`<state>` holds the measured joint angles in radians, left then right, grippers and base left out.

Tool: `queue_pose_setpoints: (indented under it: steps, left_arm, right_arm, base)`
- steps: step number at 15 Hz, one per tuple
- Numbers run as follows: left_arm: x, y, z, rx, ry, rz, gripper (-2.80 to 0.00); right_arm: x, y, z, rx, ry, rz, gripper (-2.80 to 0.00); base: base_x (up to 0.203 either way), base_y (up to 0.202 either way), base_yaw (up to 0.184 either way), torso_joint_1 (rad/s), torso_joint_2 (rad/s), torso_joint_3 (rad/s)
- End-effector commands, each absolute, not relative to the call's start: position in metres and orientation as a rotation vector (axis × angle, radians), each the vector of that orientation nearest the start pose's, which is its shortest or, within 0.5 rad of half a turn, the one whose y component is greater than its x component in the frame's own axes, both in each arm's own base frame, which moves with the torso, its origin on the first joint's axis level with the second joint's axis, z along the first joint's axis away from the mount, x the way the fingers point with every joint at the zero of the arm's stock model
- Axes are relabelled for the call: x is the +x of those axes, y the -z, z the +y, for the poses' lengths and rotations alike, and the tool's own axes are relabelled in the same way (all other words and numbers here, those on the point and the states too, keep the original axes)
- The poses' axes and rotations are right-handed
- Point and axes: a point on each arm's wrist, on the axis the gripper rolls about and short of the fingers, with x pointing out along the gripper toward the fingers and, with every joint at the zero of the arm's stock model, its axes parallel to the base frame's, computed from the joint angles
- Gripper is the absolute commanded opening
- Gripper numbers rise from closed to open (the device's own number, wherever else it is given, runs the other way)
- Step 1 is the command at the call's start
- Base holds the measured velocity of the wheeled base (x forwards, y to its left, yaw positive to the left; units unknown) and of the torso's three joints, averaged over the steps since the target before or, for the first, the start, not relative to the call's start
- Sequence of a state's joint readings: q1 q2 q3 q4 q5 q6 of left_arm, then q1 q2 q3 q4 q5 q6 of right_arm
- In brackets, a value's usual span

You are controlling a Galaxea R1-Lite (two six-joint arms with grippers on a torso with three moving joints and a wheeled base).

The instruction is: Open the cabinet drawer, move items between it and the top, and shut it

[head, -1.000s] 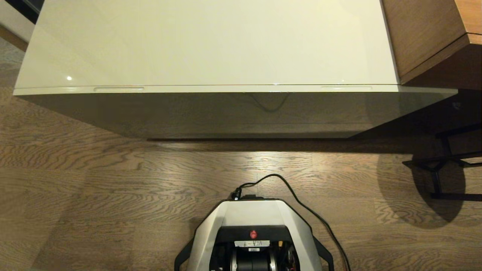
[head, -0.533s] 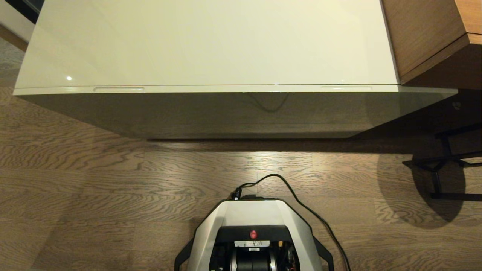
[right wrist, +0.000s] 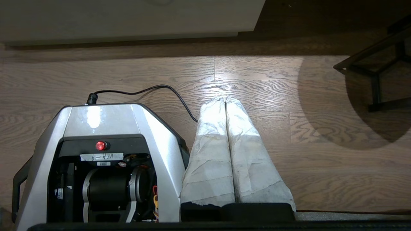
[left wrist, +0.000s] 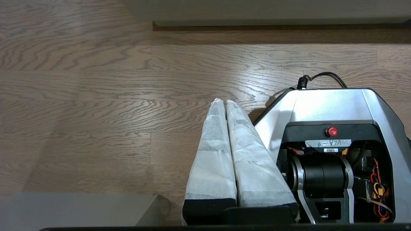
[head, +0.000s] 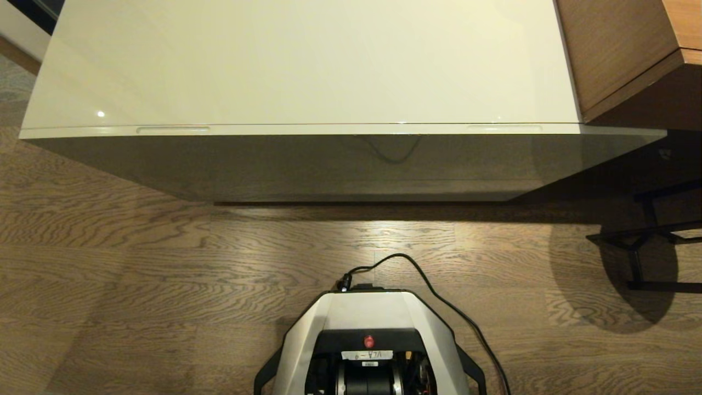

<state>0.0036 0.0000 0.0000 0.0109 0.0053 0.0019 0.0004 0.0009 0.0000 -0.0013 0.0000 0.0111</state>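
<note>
L pincer (left wrist: 224, 102), R pincer (right wrist: 224, 100) clamped, empty

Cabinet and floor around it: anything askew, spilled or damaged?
Nothing stands out. The cabinet drawer sits shut and flush under the top; left gripper and right gripper hang shut over the floor.
</note>
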Motion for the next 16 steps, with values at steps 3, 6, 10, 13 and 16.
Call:
queue_pose_setpoints:
  steps: [3,6,10,13,16]
  left_arm:
    - [-0.0227,-0.0744,0.0001,0.002,-0.009,0.012,-2.8]
    - [-0.0228,-0.0744,0.0001,0.002,-0.009,0.011,-2.8]
    - [-0.0227,-0.0744,0.0001,0.002,-0.009,0.012,-2.8]
    - [-0.0227,-0.0744,0.0,0.002,-0.011,0.012,-2.8]
    - [-0.0227,-0.0744,0.0001,0.002,-0.009,0.012,-2.8]
  right_arm:
    - [-0.0226,-0.0752,0.0,0.011,-0.002,0.002,-2.8]
    - [-0.0226,-0.0752,0.0,0.012,-0.002,0.002,-2.8]
    - [-0.0226,-0.0752,0.0,0.012,0.0,0.002,-2.8]
    - [-0.0226,-0.0752,0.0,0.012,0.0,0.002,-2.8]
    - [-0.0226,-0.0752,0.0,0.011,-0.002,0.002,-2.8]
  base:
    - [0.0,0.0,0.0,0.0,0.0,0.0]
    - [0.0,0.0,0.0,0.0,0.0,0.0]
    - [0.0,0.0,0.0,0.0,0.0,0.0]
    - [0.0,0.0,0.0,0.0,0.0,0.0]
    - [0.0,0.0,0.0,0.0,0.0,0.0]
